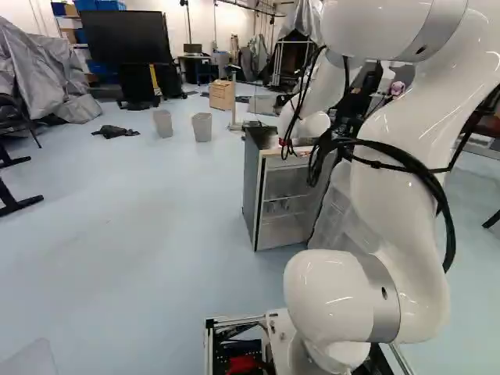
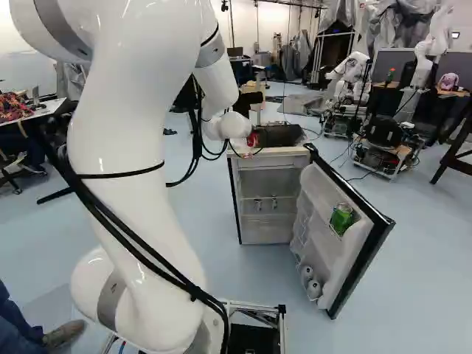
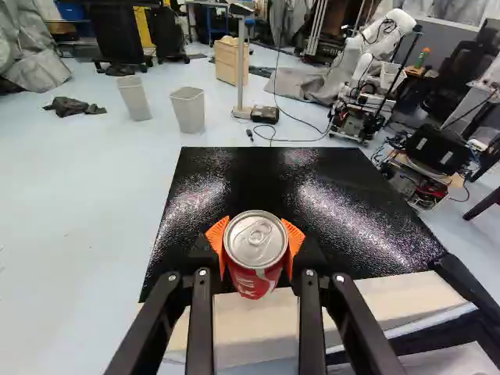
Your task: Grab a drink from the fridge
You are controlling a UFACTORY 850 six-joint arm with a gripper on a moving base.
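Observation:
My gripper is shut on a red can, its orange pads on both sides and the silver lid facing the wrist camera. The can is over the front edge of the fridge's black top; whether it touches I cannot tell. In the base views the white wrist mostly hides the gripper. The fridge stands with its door swung open. A green can is in a door shelf, with pale cans lower down. Small cans stand on a shelf inside.
Two grey bins and a wooden box stand on the floor beyond the fridge. Another robot and a wheeled base are farther off to the right. A person's shoe shows at the right base view's lower left.

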